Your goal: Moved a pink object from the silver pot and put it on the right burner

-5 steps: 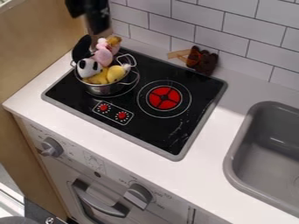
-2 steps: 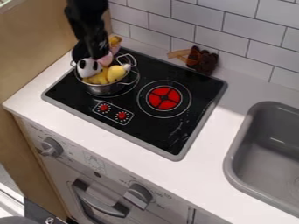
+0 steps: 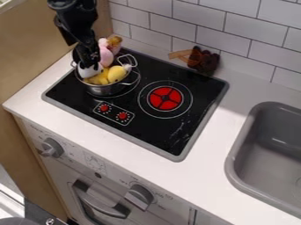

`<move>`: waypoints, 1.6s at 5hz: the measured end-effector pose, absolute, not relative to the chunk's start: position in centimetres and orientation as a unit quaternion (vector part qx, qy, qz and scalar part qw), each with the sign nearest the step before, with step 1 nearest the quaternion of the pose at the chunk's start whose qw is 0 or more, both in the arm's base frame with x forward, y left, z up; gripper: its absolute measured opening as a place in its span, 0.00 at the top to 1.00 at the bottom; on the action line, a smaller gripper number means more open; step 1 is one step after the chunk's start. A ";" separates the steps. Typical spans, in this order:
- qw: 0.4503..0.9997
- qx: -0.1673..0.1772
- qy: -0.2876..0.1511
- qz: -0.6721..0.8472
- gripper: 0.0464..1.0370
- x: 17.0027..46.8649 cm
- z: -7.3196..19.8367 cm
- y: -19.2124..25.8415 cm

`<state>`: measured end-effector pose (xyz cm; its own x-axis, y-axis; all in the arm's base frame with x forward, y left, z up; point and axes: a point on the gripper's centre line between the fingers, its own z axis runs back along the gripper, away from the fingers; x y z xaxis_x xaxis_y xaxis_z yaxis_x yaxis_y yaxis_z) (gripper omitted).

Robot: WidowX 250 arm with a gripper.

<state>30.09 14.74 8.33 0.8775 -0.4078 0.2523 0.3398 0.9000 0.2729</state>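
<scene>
- Roughly at the far left, a gray knob (image 3: 52, 148) sits on the stove front.
- The black gripper (image 3: 89, 65) hangs over the left side of the pot, its arm cut off by the top edge; whether the claw is clenched or released, I cannot tell.
- Beneath it, a white toy (image 3: 89, 73) is partly hidden.
- The silver pot (image 3: 104, 90) stands on the left burner, covering much of it; yellow toys (image 3: 117, 74) fill its front, their lower parts out of sight.
- The pink object (image 3: 106, 57) is in the pot, just right of the gripper, its bottom hidden.
- The right burner (image 3: 166, 98) is red.
- Behind, a dark brown toy (image 3: 206, 61) is hard to make out.
- The gray sink (image 3: 236, 145) is cut off at right.
</scene>
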 end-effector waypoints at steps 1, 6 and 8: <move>0.957 0.116 -0.182 -0.194 0.04 30.3 7.5 14.4; 0.942 0.133 -0.252 -0.175 0.63 32.5 5.3 13.0; 0.947 0.102 -0.245 -0.179 0.94 32.1 5.4 13.1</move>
<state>32.10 13.11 5.37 0.8161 -0.3896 0.4269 0.2899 0.9149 0.2809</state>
